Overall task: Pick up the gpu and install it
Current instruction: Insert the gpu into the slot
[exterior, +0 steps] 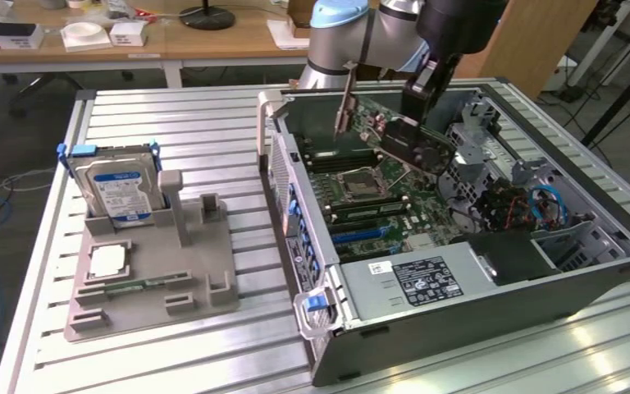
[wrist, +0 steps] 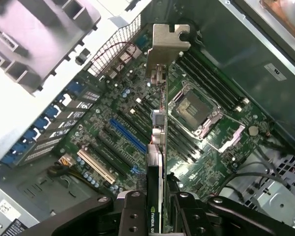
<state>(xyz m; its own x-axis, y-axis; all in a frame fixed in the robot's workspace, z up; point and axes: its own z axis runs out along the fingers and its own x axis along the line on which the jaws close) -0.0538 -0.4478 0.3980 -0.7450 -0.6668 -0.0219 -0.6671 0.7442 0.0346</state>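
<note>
The gpu [exterior: 415, 144] hangs tilted inside the open computer case [exterior: 577, 283], above the green motherboard [exterior: 372, 190]. Its black face shows in the exterior view. My gripper [exterior: 422, 97] comes down from above and is shut on the card's upper edge. In the wrist view I see the gpu [wrist: 158, 147] edge-on between my two fingers [wrist: 132, 209], with its silver end bracket [wrist: 166, 46] at the far end. The gripper [wrist: 156, 204] holds it over the motherboard [wrist: 113, 105], in the air near the blue slot [wrist: 128, 135] and the black slots beside it. The card's lower edge is apart from the board.
A grey holder tray [exterior: 200, 275] lies at the exterior view's left, with a silver hard drive [exterior: 118, 187] standing in it and a green memory stick [exterior: 140, 285] lying flat. Cables and drive cages [exterior: 523, 205] crowd the case's right side. The processor socket [wrist: 196, 109] sits beside the card.
</note>
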